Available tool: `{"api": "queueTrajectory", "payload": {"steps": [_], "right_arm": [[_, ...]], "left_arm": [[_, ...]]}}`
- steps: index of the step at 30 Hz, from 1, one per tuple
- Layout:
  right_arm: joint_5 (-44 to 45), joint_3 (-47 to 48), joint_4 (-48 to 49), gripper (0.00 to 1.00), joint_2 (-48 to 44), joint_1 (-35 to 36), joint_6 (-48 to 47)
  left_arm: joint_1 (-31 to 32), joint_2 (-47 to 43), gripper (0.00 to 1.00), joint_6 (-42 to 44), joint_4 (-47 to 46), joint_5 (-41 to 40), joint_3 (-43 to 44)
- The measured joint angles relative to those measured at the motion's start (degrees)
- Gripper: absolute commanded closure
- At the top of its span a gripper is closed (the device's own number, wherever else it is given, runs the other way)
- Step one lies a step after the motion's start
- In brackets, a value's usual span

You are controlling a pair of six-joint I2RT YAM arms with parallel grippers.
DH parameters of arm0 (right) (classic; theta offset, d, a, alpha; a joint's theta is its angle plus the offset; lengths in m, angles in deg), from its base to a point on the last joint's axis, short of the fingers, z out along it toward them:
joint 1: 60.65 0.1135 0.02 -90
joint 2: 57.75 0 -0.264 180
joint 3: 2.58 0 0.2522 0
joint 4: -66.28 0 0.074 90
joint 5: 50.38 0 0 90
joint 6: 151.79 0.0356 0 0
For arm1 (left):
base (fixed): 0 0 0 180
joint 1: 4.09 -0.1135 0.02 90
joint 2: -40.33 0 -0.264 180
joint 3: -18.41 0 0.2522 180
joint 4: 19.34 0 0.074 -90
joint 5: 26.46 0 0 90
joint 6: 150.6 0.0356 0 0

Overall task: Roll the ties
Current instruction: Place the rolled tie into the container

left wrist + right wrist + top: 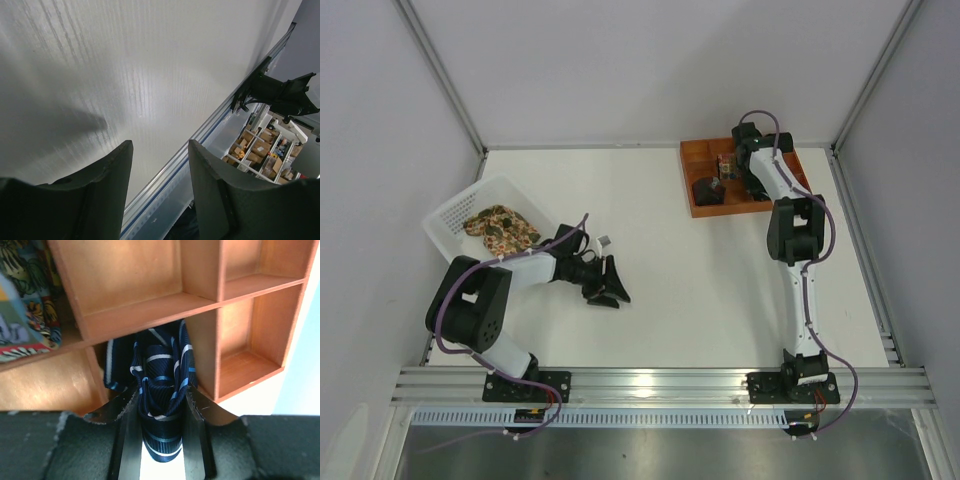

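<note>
The navy tie with thin pale-blue stripes is bunched between the fingers of my right gripper, which is shut on it and holds it at a compartment of the orange tray. In the top view this gripper is over the middle of the tray's near half. The tan floral tie lies heaped in the white basket at the left. My left gripper is open and empty over the bare table to the right of the basket; the left wrist view shows the table and the aluminium rail between its fingers.
A rolled colourful printed fabric sits in the tray compartment beside the navy tie and also shows in the top view. The aluminium rail runs along the table's near edge. Grey walls enclose the table.
</note>
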Motion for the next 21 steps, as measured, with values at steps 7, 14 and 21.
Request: {"api": "queueTrajectory", "payload": {"steps": [7,14,21], "right_arm": [[4.2,0.2,0.5,1.0,1.6,0.9,-0.5],[7.0,-0.1,2.1,1.0,2.1,1.0,-0.4],[8.2,-0.9,4.0,0.84,2.1,1.0,0.1]], "left_arm": [[-0.7,-0.3,0.46,0.0,0.1,0.0,-1.2],[-1.1,-0.5,0.45,0.0,0.1,0.0,-1.5],[-1.1,-0.9,0.46,0.0,0.1,0.0,-2.0]]}}
